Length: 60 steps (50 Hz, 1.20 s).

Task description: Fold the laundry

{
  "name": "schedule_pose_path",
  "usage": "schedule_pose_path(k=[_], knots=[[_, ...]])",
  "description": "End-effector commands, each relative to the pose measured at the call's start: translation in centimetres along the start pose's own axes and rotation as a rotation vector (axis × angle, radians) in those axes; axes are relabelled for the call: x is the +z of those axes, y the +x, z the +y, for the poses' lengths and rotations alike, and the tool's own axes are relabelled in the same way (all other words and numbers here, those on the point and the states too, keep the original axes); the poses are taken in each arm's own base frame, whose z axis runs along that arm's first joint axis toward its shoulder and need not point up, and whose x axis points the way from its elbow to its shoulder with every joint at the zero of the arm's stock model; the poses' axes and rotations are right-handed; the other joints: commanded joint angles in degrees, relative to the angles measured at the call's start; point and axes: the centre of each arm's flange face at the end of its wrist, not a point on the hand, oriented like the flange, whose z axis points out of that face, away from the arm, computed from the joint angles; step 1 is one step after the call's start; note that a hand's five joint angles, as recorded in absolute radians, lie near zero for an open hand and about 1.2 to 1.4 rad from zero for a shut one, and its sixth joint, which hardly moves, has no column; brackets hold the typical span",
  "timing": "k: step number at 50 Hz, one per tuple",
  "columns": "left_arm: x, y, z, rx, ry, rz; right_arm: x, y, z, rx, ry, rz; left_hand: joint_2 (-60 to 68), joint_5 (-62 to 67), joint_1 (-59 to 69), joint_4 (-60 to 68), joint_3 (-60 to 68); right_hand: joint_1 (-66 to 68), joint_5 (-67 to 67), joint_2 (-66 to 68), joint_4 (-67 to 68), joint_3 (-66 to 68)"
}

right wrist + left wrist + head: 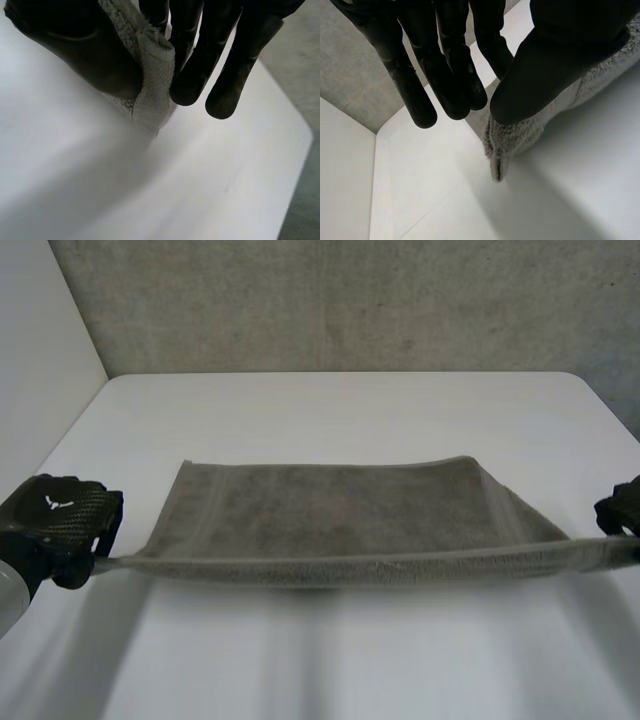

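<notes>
A grey towel (pixel 340 520) lies across the middle of the white table (pixel 340 405), its far part flat and its near edge lifted and pulled taut between both hands. My left hand (pixel 55 525) holds the near left corner; in its wrist view the thumb (pixel 545 65) pinches the towel corner (pixel 512 137) against the fingers (pixel 452 75). My right hand (pixel 622 508) holds the near right corner; in its wrist view the towel corner (pixel 152 75) is pinched between thumb (pixel 75 45) and fingers (pixel 200 55).
A concrete wall (pixel 350 300) rises behind the table's far edge. A white panel (pixel 40 360) stands at the left side. Bare tabletop lies beyond the towel and in front of it.
</notes>
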Motion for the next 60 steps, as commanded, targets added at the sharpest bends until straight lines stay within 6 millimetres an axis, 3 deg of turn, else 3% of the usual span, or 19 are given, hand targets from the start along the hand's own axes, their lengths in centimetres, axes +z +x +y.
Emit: schedule_pose_path(k=[1, 7, 13, 16, 17, 18, 19, 20, 21, 22, 24, 25, 27, 31, 38, 49, 51, 53, 60], knots=[[1.3, 0.0, 0.5, -0.017, -0.024, 0.014, 2.1, 0.7, 1.2, 0.026, -0.034, -0.078, 10.3, 11.5, 13.6, 10.2, 10.3, 3.7, 3.2, 3.5, 3.3, 3.0], [6.4, 0.4, 1.7, -0.011, -0.031, 0.033, 3.8, 0.5, 1.5, 0.035, -0.045, -0.123, 10.3, 11.5, 13.6, 10.2, 10.3, 3.7, 3.2, 3.5, 3.3, 3.0], [10.8, 0.3, 0.8, 0.002, 0.006, 0.037, 7.5, 0.8, -0.5, -0.022, -0.010, -0.100, 10.3, 11.5, 13.6, 10.2, 10.3, 3.7, 3.2, 3.5, 3.3, 3.0], [13.2, -0.5, -2.3, 0.020, 0.104, 0.008, 8.7, 2.5, -4.5, -0.072, 0.082, 0.040, 10.3, 11.5, 13.6, 10.2, 10.3, 3.7, 3.2, 3.5, 3.3, 3.0], [14.1, -1.3, -4.4, 0.021, 0.175, -0.022, 8.7, 3.9, -7.0, -0.083, 0.167, 0.135, 10.3, 11.5, 13.6, 10.2, 10.3, 3.7, 3.2, 3.5, 3.3, 3.0], [14.5, -2.5, -6.9, 0.008, 0.252, -0.061, 8.7, 3.9, -7.0, -0.083, 0.168, 0.136, 10.3, 11.5, 13.6, 10.2, 10.3, 3.7, 3.2, 3.5, 3.3, 3.0], [14.5, -2.5, -6.9, 0.007, 0.252, -0.062, 8.3, 5.7, -9.5, -0.081, 0.272, 0.239, 10.3, 11.5, 13.6, 10.2, 10.3, 3.7, 3.2, 3.5, 3.3, 3.0], [14.5, -4.0, -9.6, -0.022, 0.341, -0.112, 8.3, 5.7, -9.6, -0.081, 0.273, 0.240, 10.3, 11.5, 13.6, 10.2, 10.3, 3.7, 3.2, 3.5, 3.3, 3.0], [14.2, -5.5, -12.3, -0.066, 0.436, -0.168, 7.6, 7.5, -11.9, -0.068, 0.390, 0.333, 10.3, 11.5, 13.6, 10.2, 10.3, 3.7, 3.2, 3.5, 3.3, 3.0], [14.2, -5.5, -12.3, -0.067, 0.437, -0.168, 6.4, 9.2, -14.3, -0.039, 0.521, 0.421, 10.3, 11.5, 13.6, 10.2, 10.3, 3.7, 3.2, 3.5, 3.3, 3.0], [12.7, -8.2, -16.8, -0.185, 0.619, -0.251, 5.1, 10.7, -15.9, -0.001, 0.628, 0.485, 10.3, 11.5, 13.6, 10.2, 10.3, 3.7, 3.2, 3.5, 3.3, 3.0], [12.7, -8.2, -16.8, -0.185, 0.620, -0.251, 3.4, 12.0, -17.4, 0.046, 0.735, 0.542, 10.3, 11.5, 13.6, 10.2, 10.3, 3.7, 3.2, 3.5, 3.3, 3.0], [10.9, -9.9, -19.7, -0.288, 0.753, -0.286, 2.1, 12.8, -18.4, 0.090, 0.815, 0.562, 10.3, 11.5, 13.6, 10.2, 10.3, 3.7, 3.2, 3.5, 3.3, 3.0], [9.7, -10.4, -20.6, -0.345, 0.801, -0.272, 1.5, 12.5, -18.4, 0.192, 0.828, 0.503, 10.3, 11.5, 13.6, 10.2, 10.3, 3.7, 3.2, 3.5, 3.3, 3.0], [11.1, -9.2, -17.0, -0.368, 0.663, -0.236, 3.5, 9.7, -15.4, 0.207, 0.607, 0.378, 10.3, 11.5, 13.6, 10.2, 10.3, 3.7, 3.2, 3.5, 3.3, 3.0], [12.8, -3.6, -4.1, -0.391, 0.284, -0.072, 8.5, 0.7, -6.2, 0.059, 0.243, 0.082, 10.3, 11.5, 13.6, 10.2, 10.3, 3.7, 3.2, 3.5, 3.3, 3.0], [12.7, -2.1, -0.4, -0.403, 0.214, -0.028, 9.1, -0.6, -4.8, 0.051, 0.214, 0.047, 10.3, 11.5, 13.6, 10.2, 10.3, 3.7, 3.2, 3.5, 3.3, 3.0], [12.6, -1.0, 1.1, -0.401, 0.188, -0.003, 10.1, -3.2, -2.2, 0.048, 0.158, -0.014, 10.3, 11.5, 13.6, 10.2, 10.3, 3.7, 3.2, 3.5, 3.3, 3.0], [11.5, 0.6, 5.3, -0.310, 0.088, 0.010, 10.0, -5.2, 0.0, 0.028, 0.116, -0.049, 10.3, 11.5, 13.6, 10.2, 10.3, 3.7, 3.2, 3.5, 3.3, 3.0]])
